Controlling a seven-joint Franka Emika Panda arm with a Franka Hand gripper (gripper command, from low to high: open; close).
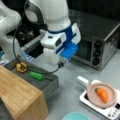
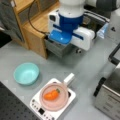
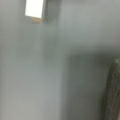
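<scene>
My gripper hangs from the white and blue wrist over the grey table, next to the dark grey drawer; in a front view its body shows above that drawer's front. It holds nothing that I can see. On the drawer lie a green vegetable and a yellow object. An orange carrot rests in a pink pan on a white hob, seen in both front views as carrot. The wrist view shows bare table and the pan's white handle.
A wooden cabinet stands by the drawer. A steel toaster oven sits behind the hob. A teal bowl lies on the table near the hob. The arm's black cable loops down to the drawer.
</scene>
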